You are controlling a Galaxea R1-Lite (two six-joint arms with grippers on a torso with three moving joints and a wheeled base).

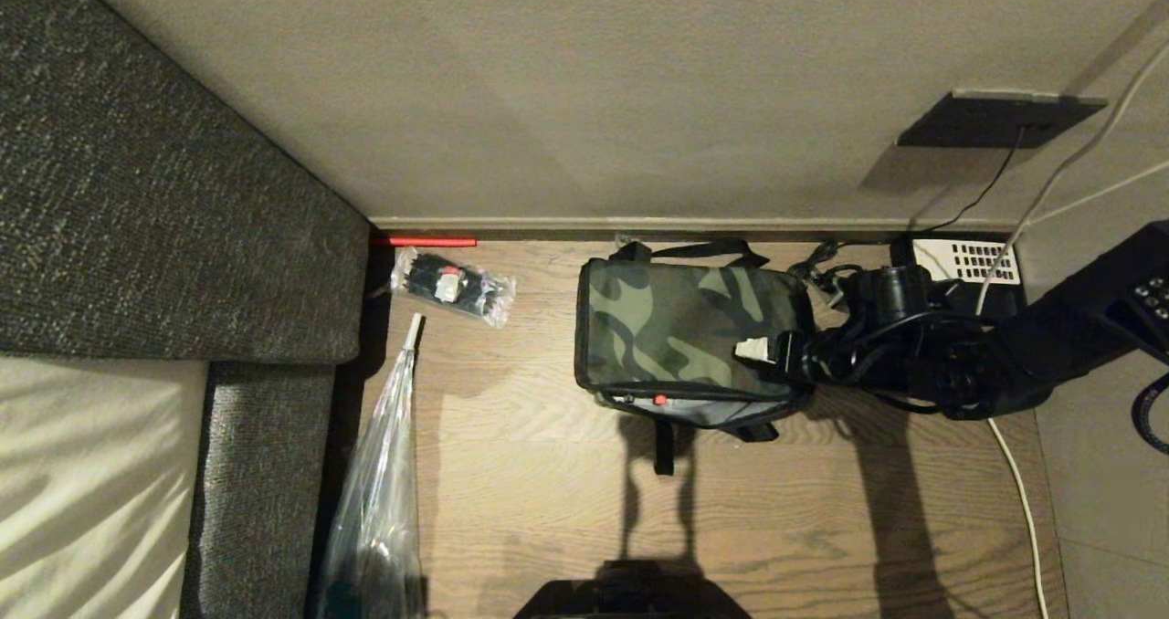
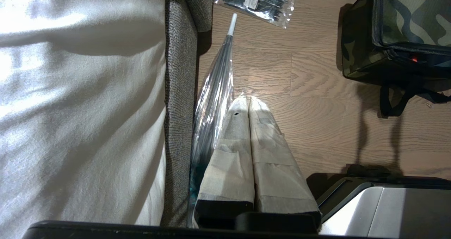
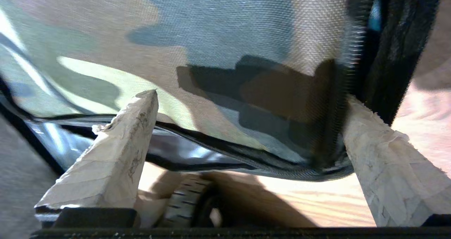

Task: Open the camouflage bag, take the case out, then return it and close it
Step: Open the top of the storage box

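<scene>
- Right arm (image 1: 1050,345): reaches in from the right, wrist pitched steeply down, toward the camouflage bag (image 1: 680,327).
- Right gripper (image 1: 756,349): over the bag's right end, fingers spread wide.
- Left gripper (image 2: 248,101): well left of the bag, taped fingers pressed together.

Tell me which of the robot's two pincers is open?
The right pincer, spread wide at the camouflage bag; the left pincer is shut.
</scene>
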